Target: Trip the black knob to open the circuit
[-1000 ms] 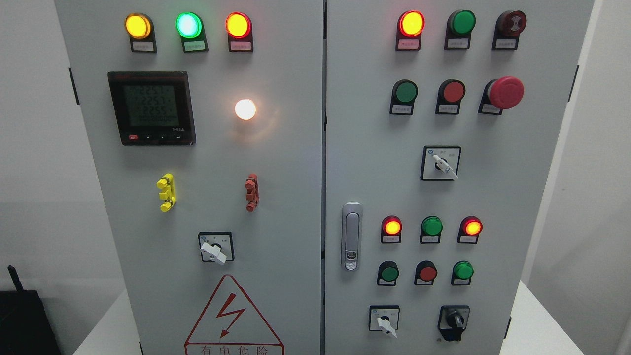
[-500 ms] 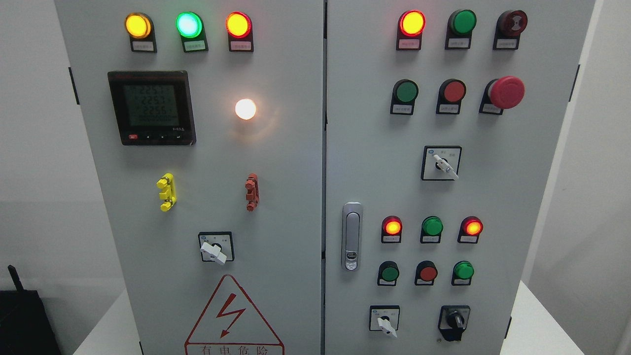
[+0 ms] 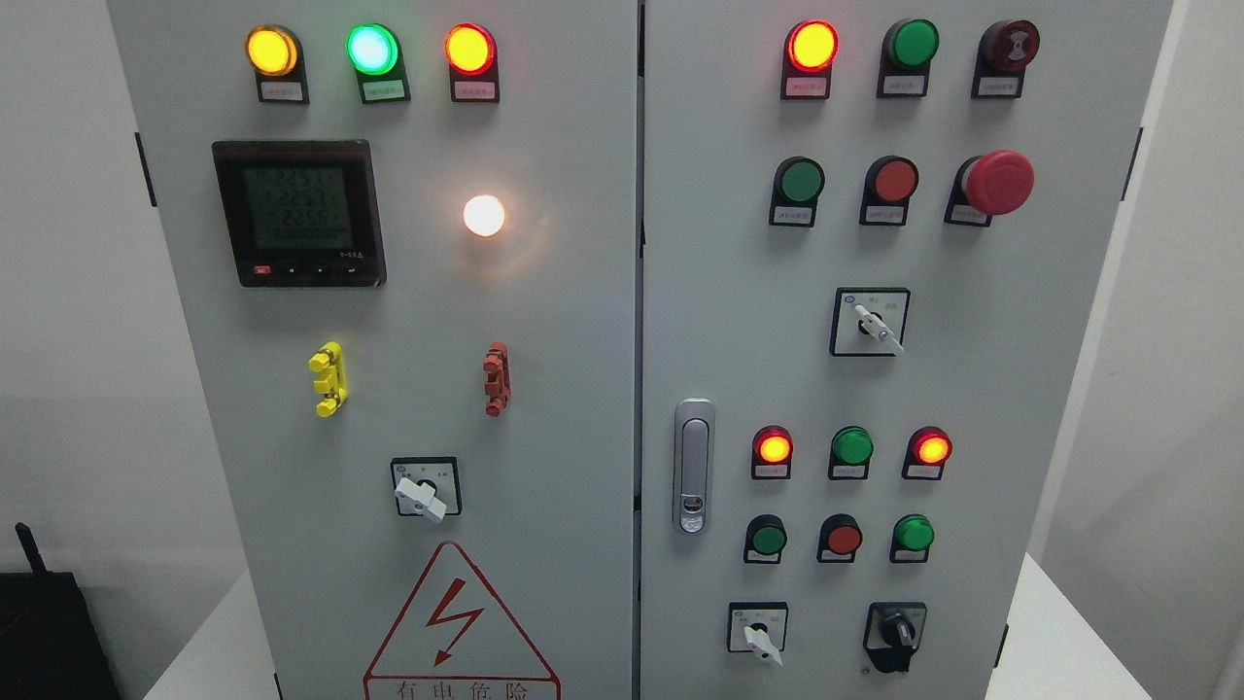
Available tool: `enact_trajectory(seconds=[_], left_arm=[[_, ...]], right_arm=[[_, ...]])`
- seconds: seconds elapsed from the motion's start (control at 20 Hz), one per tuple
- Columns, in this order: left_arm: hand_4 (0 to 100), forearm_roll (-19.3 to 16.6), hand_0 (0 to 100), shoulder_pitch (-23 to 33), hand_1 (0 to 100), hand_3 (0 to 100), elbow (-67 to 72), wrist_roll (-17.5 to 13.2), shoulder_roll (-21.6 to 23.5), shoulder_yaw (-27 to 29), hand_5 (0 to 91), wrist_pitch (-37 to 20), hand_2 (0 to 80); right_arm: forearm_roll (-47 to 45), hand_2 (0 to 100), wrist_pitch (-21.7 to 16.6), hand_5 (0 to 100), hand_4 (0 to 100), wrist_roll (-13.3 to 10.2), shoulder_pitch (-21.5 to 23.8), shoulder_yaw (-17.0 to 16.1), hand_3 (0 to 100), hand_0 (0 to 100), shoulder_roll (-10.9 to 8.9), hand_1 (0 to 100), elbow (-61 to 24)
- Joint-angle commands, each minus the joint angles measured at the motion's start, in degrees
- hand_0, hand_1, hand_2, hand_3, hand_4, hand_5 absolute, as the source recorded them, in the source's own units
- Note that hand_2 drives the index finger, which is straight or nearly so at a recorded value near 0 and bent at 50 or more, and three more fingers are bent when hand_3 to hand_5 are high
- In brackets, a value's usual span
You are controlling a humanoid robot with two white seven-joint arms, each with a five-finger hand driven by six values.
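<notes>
The black knob sits at the lower right of the right cabinet door, its handle pointing roughly straight down. To its left is a white-handled selector switch. Neither of my hands nor either arm shows anywhere in the head view.
The grey cabinet carries lit indicator lamps, a red mushroom stop button, a white rotary switch, a silver door latch and a digital meter. A black device stands at the lower left. The cabinet rests on a white surface.
Only the digits on the meter display have changed; nothing else has moved.
</notes>
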Motion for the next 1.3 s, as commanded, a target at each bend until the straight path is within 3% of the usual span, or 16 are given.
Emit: enact_trajectory(seconds=[0.0, 0.3, 0.95, 1.25], left_arm=[[0, 0.14, 12, -0.14, 39, 0, -0.01, 0.01, -0.09, 0.07, 0.0, -0.08, 0.0], [0, 0.14, 12, -0.14, 39, 0, -0.01, 0.01, -0.09, 0.07, 0.0, -0.08, 0.0], [0, 0.14, 12, -0.14, 39, 0, -0.01, 0.01, -0.09, 0.07, 0.0, -0.08, 0.0], [0, 0.14, 12, -0.14, 39, 0, -0.01, 0.01, -0.09, 0.07, 0.0, -0.08, 0.0]], right_arm=[[-0.49, 0, -2.90, 54, 73, 0.36, 0.23, 0.33, 82, 49, -0.07, 74, -2.94], [-0.57, 0, -3.35, 59, 75, 0.36, 2.52, 1.91, 82, 57, -0.16, 75, -11.47], [-3.91, 0, -2.74, 67, 77, 0.54, 3.57, 2.00, 83, 59, -0.33, 76, -26.94], [-3.83, 0, -2.38, 81, 80, 0.45, 3.05, 1.91, 83, 59, -0.33, 75, -31.34]])
